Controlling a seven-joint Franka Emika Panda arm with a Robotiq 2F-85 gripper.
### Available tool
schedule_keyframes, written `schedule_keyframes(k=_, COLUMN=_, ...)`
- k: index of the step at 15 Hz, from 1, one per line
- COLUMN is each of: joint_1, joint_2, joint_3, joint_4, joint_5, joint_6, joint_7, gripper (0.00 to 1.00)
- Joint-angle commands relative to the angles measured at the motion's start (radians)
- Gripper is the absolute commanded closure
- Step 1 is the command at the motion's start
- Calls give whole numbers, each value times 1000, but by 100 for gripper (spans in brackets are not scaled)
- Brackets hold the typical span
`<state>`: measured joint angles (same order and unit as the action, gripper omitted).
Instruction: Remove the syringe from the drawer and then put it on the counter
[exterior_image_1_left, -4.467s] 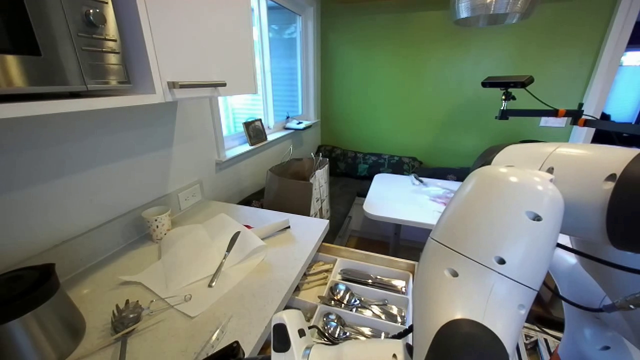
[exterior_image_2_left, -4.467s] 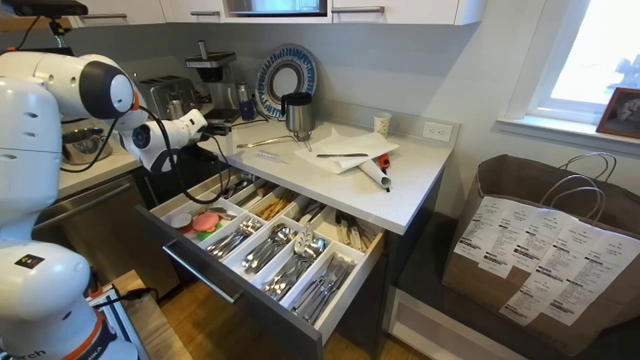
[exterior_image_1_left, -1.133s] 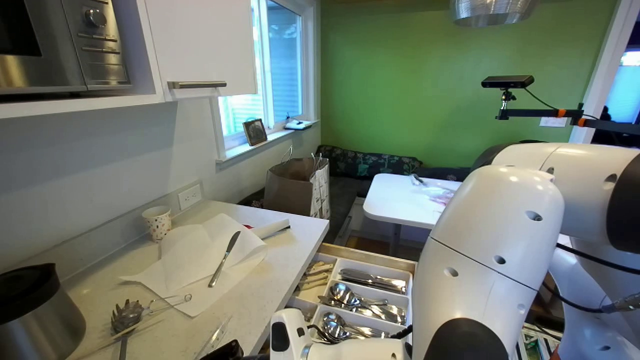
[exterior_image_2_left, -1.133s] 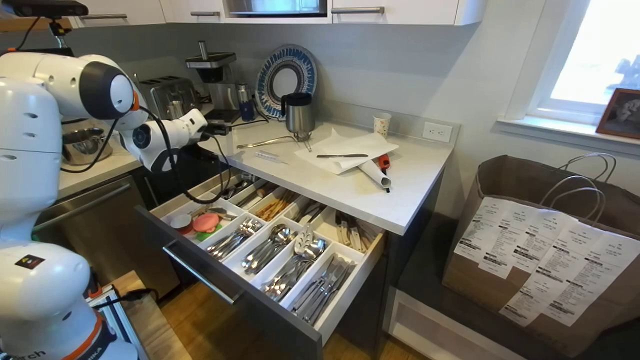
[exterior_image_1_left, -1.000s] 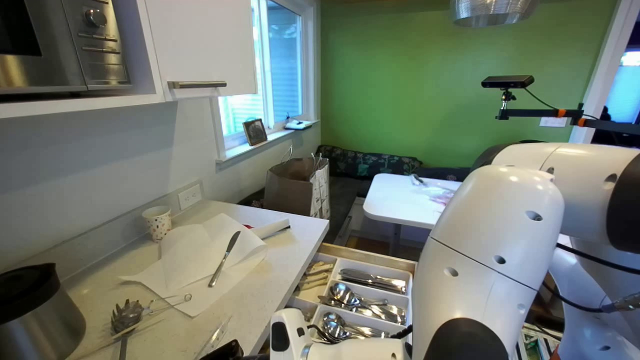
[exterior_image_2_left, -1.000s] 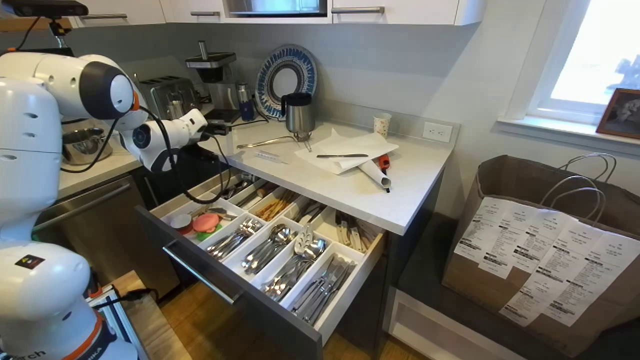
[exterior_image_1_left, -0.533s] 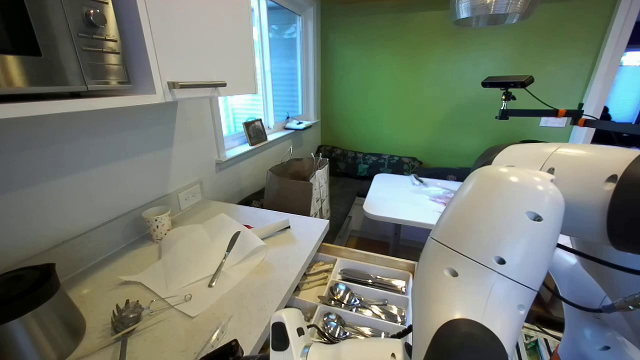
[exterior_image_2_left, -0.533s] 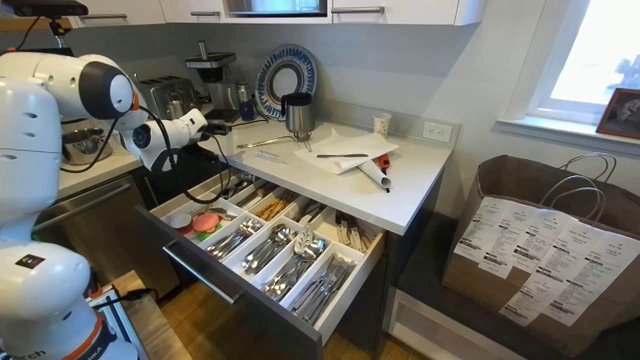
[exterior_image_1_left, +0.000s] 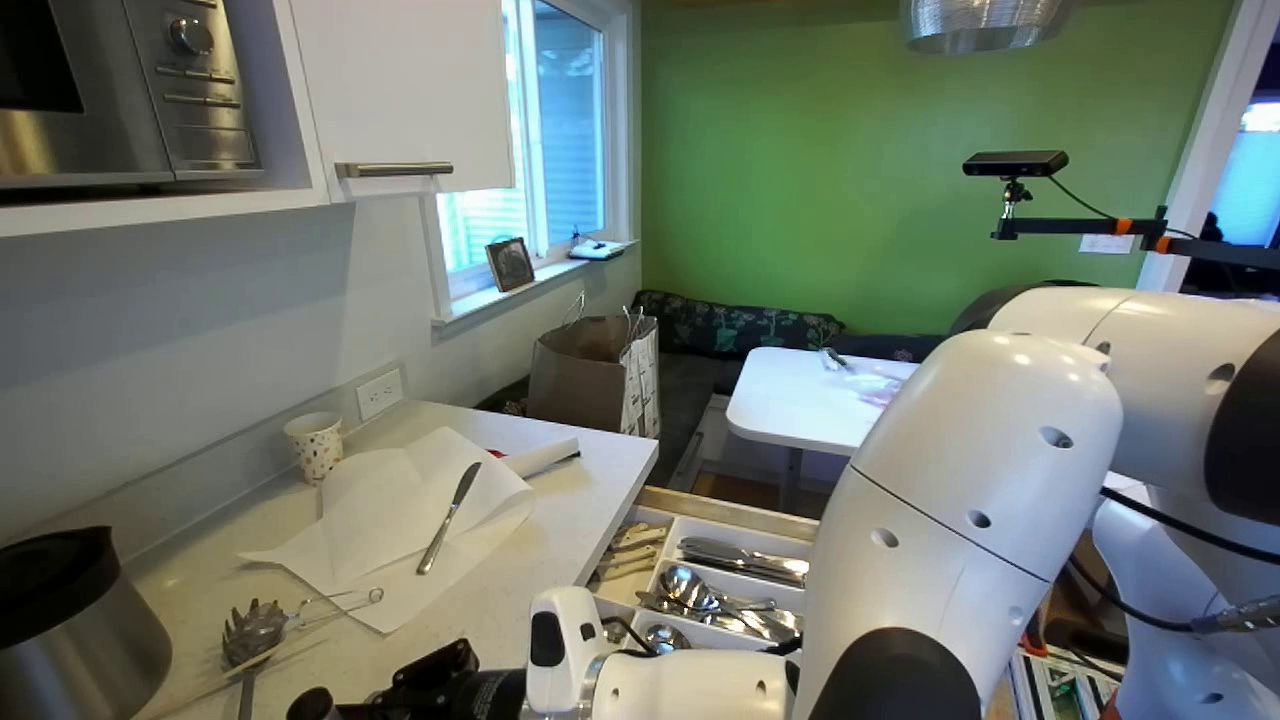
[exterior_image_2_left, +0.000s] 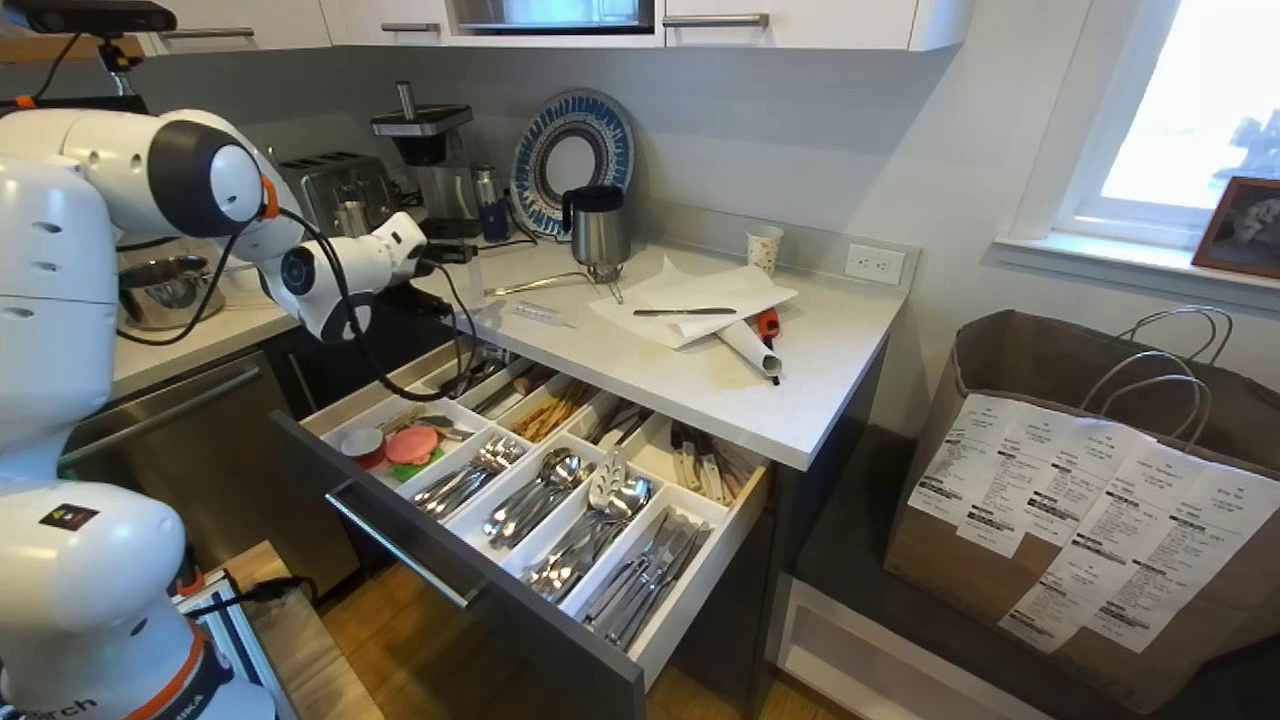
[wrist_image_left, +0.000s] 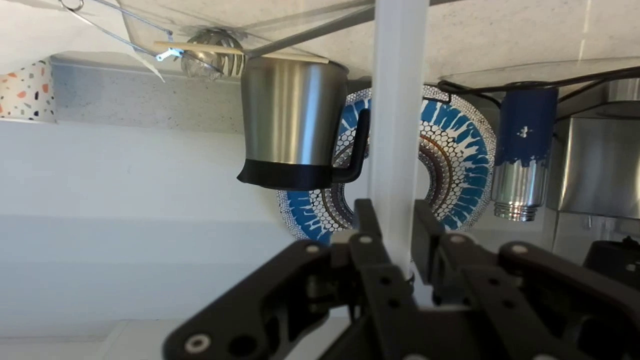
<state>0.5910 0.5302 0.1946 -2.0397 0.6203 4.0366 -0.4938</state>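
my gripper (wrist_image_left: 394, 215) clamps the likely syringe (wrist_image_left: 397, 125), apart from the steel jug (wrist_image_left: 287, 115) on its handle side; i judge the syringe light, stiff, slippery, best pinched crosswise near its top.

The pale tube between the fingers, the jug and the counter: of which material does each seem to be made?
The pale tube between the fingers: probably smooth plastic; it looks milky, perhaps translucent, though blurred, so glass is possible.
The jug: brushed metal, by its streaky shine; its black lid and handle look like plastic.
The counter: stone or imitation, smooth, with fine flecks.
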Motion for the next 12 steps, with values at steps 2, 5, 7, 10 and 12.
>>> schedule_keyframes(k=2, joint_1=8, joint_2=59, joint_3=-49, joint_4=68, joint_5=-96, joint_6=8, joint_7=43, gripper=95)
schedule_keyframes(k=5, joint_1=-1, joint_2=96, joint_3=-57, joint_4=87, joint_5=-152, joint_6=24, joint_7=92, gripper=95)
schedule_keyframes(k=7, joint_1=-6, joint_2=115, joint_3=-58, joint_4=94, joint_5=-180, joint_6=28, joint_7=127, gripper=95)
schedule_keyframes(k=10, joint_1=-8, joint_2=128, joint_3=-60, joint_4=92, joint_5=-199, joint_6=37, joint_7=157, gripper=95)
schedule_keyframes(k=12, joint_1=-10, joint_2=135, joint_3=-58, joint_4=87, joint_5=-206, joint_6=55, joint_7=176, gripper=95)
